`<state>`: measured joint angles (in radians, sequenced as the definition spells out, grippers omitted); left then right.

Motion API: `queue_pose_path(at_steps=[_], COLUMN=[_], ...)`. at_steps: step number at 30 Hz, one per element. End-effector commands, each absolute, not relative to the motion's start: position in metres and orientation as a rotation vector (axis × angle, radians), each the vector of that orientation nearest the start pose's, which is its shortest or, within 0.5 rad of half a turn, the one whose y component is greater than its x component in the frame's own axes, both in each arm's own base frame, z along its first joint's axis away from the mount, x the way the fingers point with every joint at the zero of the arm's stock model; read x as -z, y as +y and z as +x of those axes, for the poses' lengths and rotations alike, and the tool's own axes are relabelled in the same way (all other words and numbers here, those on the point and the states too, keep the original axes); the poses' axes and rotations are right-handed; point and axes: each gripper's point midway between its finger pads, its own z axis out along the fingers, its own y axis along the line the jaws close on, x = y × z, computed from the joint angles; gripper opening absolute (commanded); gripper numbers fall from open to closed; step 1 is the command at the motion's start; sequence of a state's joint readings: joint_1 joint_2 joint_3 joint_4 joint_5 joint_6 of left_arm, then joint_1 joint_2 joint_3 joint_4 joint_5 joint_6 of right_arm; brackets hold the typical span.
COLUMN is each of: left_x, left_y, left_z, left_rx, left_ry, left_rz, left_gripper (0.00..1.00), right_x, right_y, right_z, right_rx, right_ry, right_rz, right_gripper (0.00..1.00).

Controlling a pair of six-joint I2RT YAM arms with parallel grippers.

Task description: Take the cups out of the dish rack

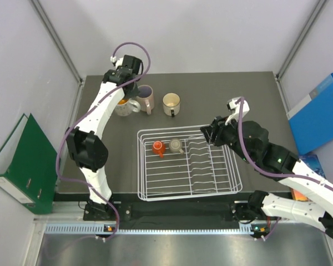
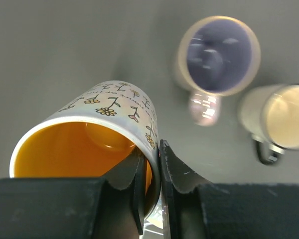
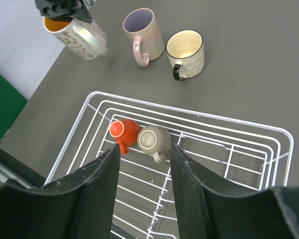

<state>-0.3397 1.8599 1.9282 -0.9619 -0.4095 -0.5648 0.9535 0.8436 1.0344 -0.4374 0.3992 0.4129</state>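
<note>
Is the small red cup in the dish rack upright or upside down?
Upside down: the red cup shows a closed base facing up, no opening, on the rack wires.

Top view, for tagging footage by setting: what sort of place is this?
Probably a lab booth, not a kitchen: left arm and right arm bolted to a table, bare white walls, green binder.

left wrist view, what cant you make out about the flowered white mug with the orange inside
- Left wrist: handle and base of the flowered white mug, behind its own wall and the shut left gripper.
- Top external: whether it touches the dark table; the gripper covers only its upper part.
</note>
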Motion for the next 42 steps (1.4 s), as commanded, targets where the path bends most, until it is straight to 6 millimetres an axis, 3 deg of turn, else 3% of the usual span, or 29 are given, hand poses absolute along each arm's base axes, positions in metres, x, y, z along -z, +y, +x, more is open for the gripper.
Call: queue_pose_path(at_steps=[1,12,23,29,42], left_x=[-0.296,-0.21,-0.159,-0.143,-0.134], left_y=[-0.075,-0.076,-0.054,-0.06,-0.082], left_z=[0.463,0.501,0.531,0.546,0.565], left_rx=[-0.184,-0.229,-0.195,-0.103,0.047], left_ry=[2.164,2.324,2.384,2.392,2.394], left_rz=[-0.441,-0.373,-0.442,-0.444,-0.391], left_gripper=[0.0,0.0,0.0,0.0,0.0], right_x=[-0.331,-0.322,-0.31,-0.304,-0.296], right_y=[0.209,0.203,0.202,0.205,0.21], right_z=[0.214,0.209,0.21,0.213,0.213], right_rx=[-0.619,-0.602,-0.568,-0.551,-0.558], right_ry=[1.789,1.815,1.866,1.9,1.934], right_rz=[-0.217,-0.233,-0.227,-0.229,-0.215], right_gripper=[0.45,0.45,0.45,0.45,0.45])
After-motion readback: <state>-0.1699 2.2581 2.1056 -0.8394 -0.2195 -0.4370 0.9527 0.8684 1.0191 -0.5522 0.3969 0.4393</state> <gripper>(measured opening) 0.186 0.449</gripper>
